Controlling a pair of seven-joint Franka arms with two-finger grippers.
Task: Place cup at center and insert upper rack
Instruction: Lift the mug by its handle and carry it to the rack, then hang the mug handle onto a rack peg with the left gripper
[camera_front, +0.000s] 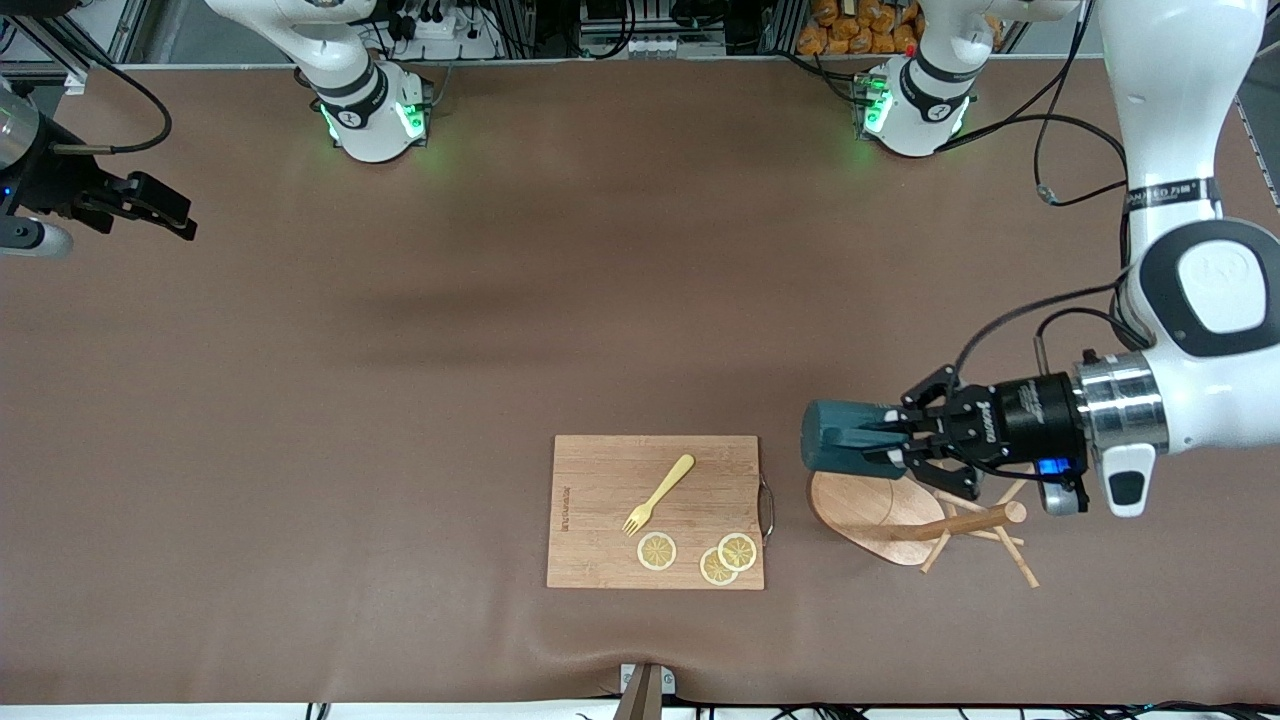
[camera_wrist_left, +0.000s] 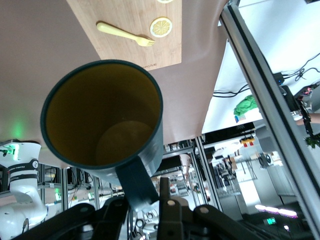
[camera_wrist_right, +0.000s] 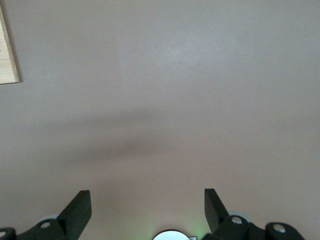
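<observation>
My left gripper (camera_front: 893, 438) is shut on the handle of the dark teal cup (camera_front: 838, 437) and holds it on its side in the air, over the oval base of the wooden mug tree (camera_front: 905, 515). The mug tree stands upright on the table beside the cutting board (camera_front: 655, 512), toward the left arm's end. In the left wrist view the cup (camera_wrist_left: 102, 115) shows its yellowish inside, with its handle (camera_wrist_left: 137, 181) between my fingers. My right gripper (camera_front: 160, 207) is open and empty, waiting at the right arm's end of the table; its fingers (camera_wrist_right: 77, 210) show over bare mat.
The wooden cutting board carries a yellow fork (camera_front: 657, 494) and three lemon slices (camera_front: 698, 553), and has a metal handle (camera_front: 768, 505) on the side toward the mug tree. The brown mat (camera_front: 400, 400) covers the whole table.
</observation>
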